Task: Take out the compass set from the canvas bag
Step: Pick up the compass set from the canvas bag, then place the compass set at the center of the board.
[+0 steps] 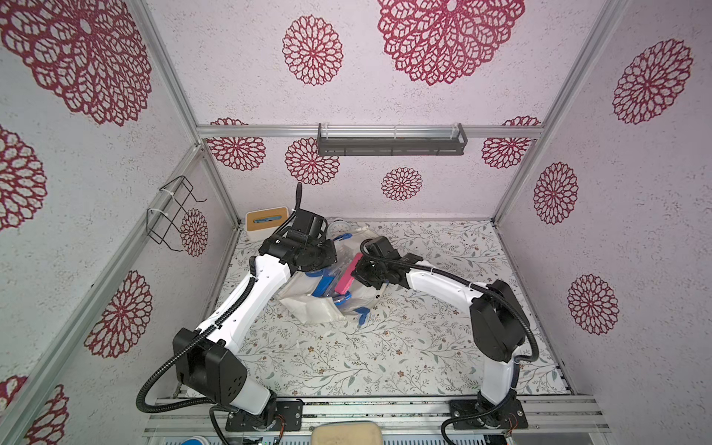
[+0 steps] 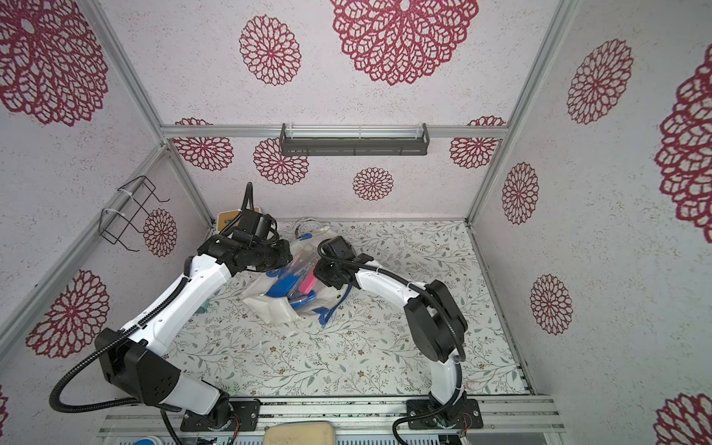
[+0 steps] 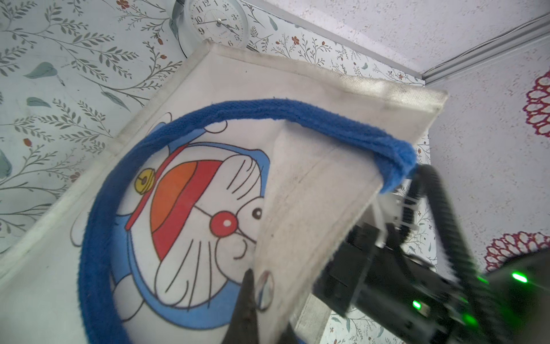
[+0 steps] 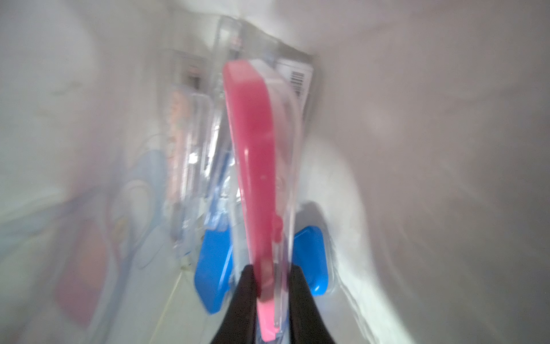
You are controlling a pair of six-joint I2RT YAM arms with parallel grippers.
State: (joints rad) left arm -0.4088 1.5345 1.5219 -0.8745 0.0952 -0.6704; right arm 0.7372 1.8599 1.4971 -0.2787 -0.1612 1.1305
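Note:
The off-white canvas bag (image 1: 308,304) (image 2: 275,306) stands at the middle of the table, mouth open upward. Its cartoon print and blue handle (image 3: 268,111) fill the left wrist view. My left gripper (image 3: 262,292) is shut on the bag's rim flap (image 3: 312,193) beside a snap button; one dark finger (image 3: 248,286) shows. My right gripper (image 4: 272,277) (image 1: 360,269) reaches into the bag's mouth, shut on a flat pink case with a clear lid (image 4: 256,149) (image 1: 348,279) (image 2: 309,283), which looks like the compass set.
Blue cases (image 1: 323,285) (image 4: 212,277) and clear packets lie inside the bag beside the pink one. A white alarm clock (image 3: 215,22) stands behind the bag, a wooden-topped box (image 1: 266,221) at the back left corner. A wire rack (image 1: 173,212) hangs on the left wall.

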